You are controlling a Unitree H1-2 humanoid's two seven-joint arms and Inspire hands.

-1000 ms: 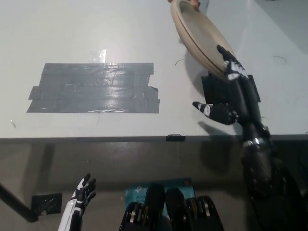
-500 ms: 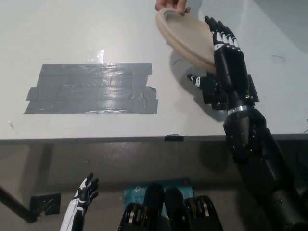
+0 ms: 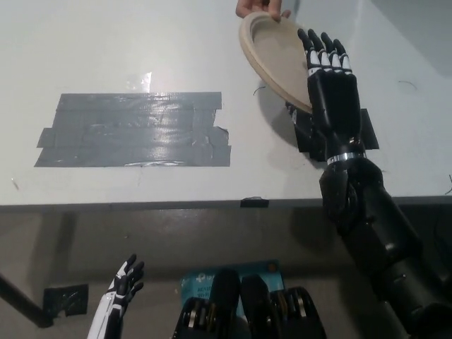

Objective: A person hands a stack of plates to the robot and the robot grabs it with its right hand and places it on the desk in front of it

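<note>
A stack of beige plates point(image 3: 274, 58) hangs tilted above the far right of the white desk point(image 3: 141, 56). A person's hand point(image 3: 260, 8) holds its top rim at the picture's upper edge. My black right hand point(image 3: 329, 83) lies against the stack's right rim. Its fingers point(image 3: 322, 58) are straight and spread over the plate face, and the thumb is hidden behind the stack. My white left hand point(image 3: 121, 284) rests low at the lower left, below the desk edge, with its fingers apart and holding nothing.
A wide patch of grey tape point(image 3: 134, 131) covers the desk's left middle. A black tape square point(image 3: 366, 131) lies under my right wrist. A small black tab point(image 3: 254, 203) sits on the desk's front edge. A blue object point(image 3: 212, 281) lies on the floor below.
My right hand has moved along the plates' right rim, and its thumb has gone out of sight behind the stack. The person has shifted the tilted stack slightly.
</note>
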